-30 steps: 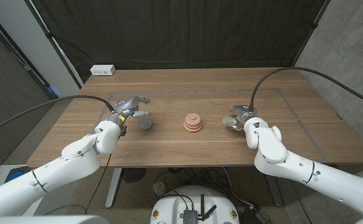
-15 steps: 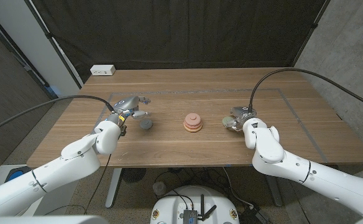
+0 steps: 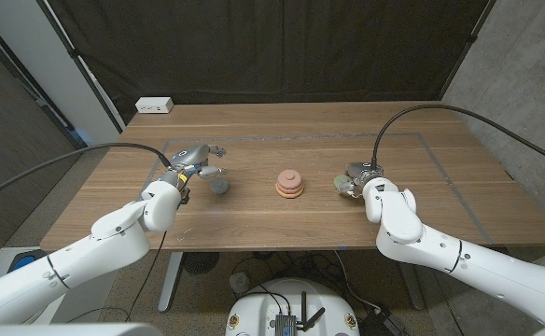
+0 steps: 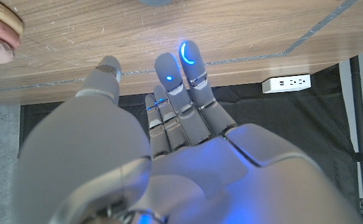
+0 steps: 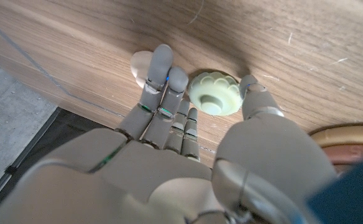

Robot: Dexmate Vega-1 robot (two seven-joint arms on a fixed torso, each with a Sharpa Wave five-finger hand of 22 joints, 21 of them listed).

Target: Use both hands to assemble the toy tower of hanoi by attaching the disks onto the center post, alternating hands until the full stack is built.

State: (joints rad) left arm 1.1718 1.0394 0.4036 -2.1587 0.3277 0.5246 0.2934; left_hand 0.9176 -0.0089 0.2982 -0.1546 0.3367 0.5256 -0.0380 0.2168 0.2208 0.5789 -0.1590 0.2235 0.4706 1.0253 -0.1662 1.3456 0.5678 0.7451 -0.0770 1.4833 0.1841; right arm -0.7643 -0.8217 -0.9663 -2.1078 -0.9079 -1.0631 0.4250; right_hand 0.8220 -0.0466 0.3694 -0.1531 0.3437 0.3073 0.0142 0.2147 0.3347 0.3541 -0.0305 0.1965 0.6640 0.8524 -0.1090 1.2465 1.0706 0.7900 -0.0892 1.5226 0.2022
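The tower (image 3: pixel 289 184) stood part-built at the table's (image 3: pixel 254 219) centre. The right robot hand (image 3: pixel 358 177), at three o'clock, was open around a green disk (image 5: pixel 215 94), not yet lifted. The left robot hand (image 3: pixel 196 159) hung released beside a grey disk (image 3: pixel 219 186) at nine o'clock.

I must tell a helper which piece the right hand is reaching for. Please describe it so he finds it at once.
On the wooden table, look right of the pink stack in the middle. At the right hand fingertips lies a pale green disk. Its scalloped edge and raised centre set it apart from the grey piece on the left.
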